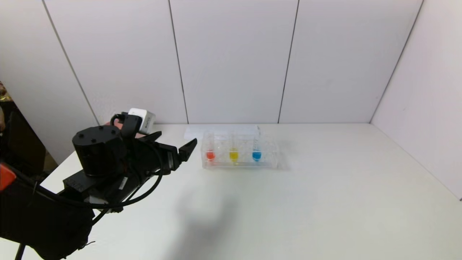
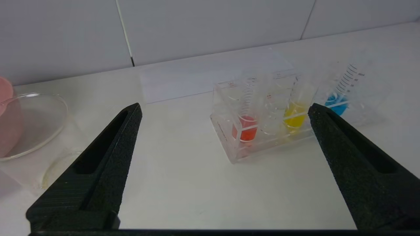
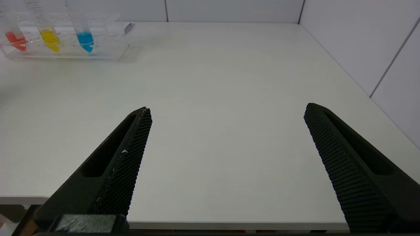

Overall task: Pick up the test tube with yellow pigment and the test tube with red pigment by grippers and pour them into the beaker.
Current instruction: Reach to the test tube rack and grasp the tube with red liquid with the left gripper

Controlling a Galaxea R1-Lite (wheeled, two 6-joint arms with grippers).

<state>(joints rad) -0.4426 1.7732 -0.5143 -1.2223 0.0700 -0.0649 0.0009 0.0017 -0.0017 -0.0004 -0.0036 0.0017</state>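
The left gripper (image 1: 177,144) is held above the table (image 1: 325,202) at its left side, raised clear of the surface, with the arm reaching forward and the fingers pointed toward the rack (image 1: 240,153). Its jaws are spread wide and nothing is held between them; in the left wrist view the gripper (image 2: 223,109) frames the rack between its two fingers (image 2: 108,154). The fingertip nearest the rack is seen just beside the rack's left end in the head view, without contact.

The red tube (image 1: 210,153), the yellow tube (image 1: 233,153) and a blue tube (image 1: 256,153) are stood in the rack, in that order from left to right, near the back wall. All three are seated in their slots.

A clear dish (image 2: 31,126) and part of a pink bowl (image 2: 6,121) are seen in the left wrist view, well apart from the rack. The beaker cannot be made out with certainty.

The right gripper (image 3: 226,109) is shown only in its own wrist view, held raised over the near edge of the table, well apart from the rack (image 3: 65,39), with its jaws spread wide and empty.
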